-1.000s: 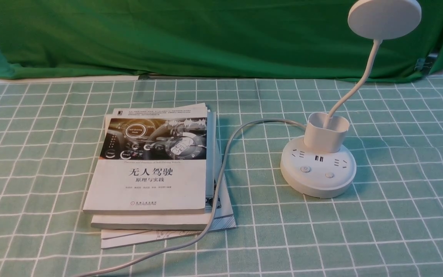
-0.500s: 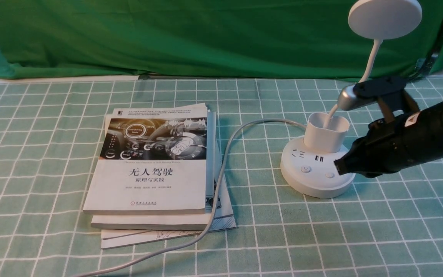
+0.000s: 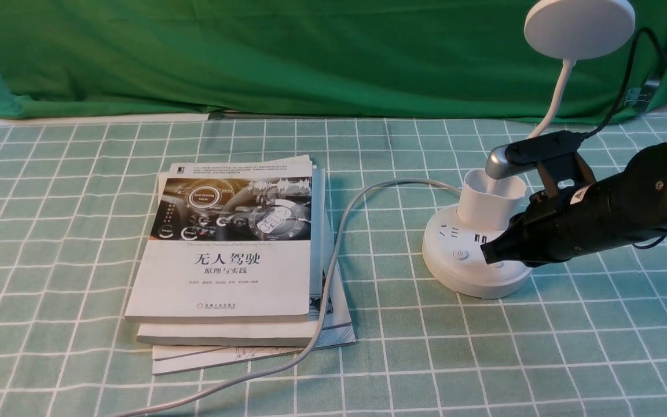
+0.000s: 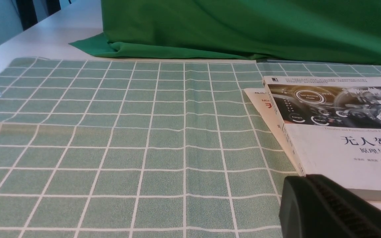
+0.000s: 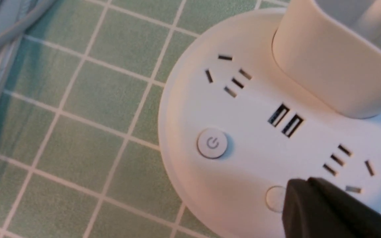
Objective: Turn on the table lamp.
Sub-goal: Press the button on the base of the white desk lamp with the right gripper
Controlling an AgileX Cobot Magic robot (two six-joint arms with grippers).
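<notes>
Saw right gripper, fingers apparently pressed together, tip just over plain button on base of lamp standing right of books, power button just to robot's left of tip; judged left gripper, on books' far side, far worse placed.

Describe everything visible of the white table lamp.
The white plastic table lamp stands upright on the green checked tablecloth, right of the stacked white books. A round disc head tops a thin curved neck rising from a cup-shaped holder on a round base with sockets, USB ports, a power-symbol button and a plain button. Its grey cord crosses the books. No glow shows. The right gripper, fingers together, sits at the plain button; contact unclear.
</notes>
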